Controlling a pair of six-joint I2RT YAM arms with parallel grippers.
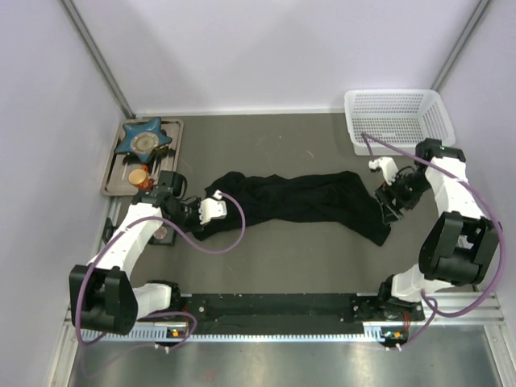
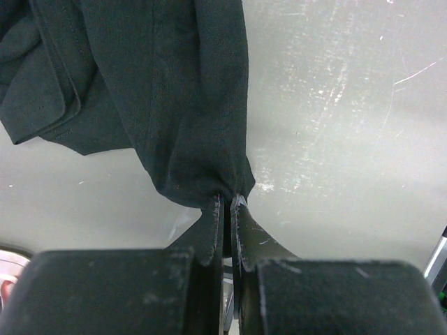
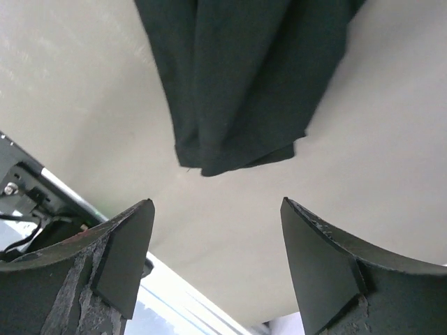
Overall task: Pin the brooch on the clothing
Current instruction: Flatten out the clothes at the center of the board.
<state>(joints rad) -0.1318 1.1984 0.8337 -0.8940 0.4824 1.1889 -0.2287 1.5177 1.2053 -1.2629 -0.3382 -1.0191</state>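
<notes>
**Left hand pinching shirt end; right hand spread, holding nothing.**

Left fingers are pressed together on a fold of thin black knit at the shirt's left end. Right fingers stand wide, with a hem corner just ahead of them, not touching. The shirt lies as a rumpled band across the mid-worktop, print hidden. Judged light, limp and stretchy: it will sag and bunch, so grip hems or corners and pull it flat before pinning. Brooch not made out for sure. Open room before and behind the band; basket near the right hand, tray near the left arm.
</notes>
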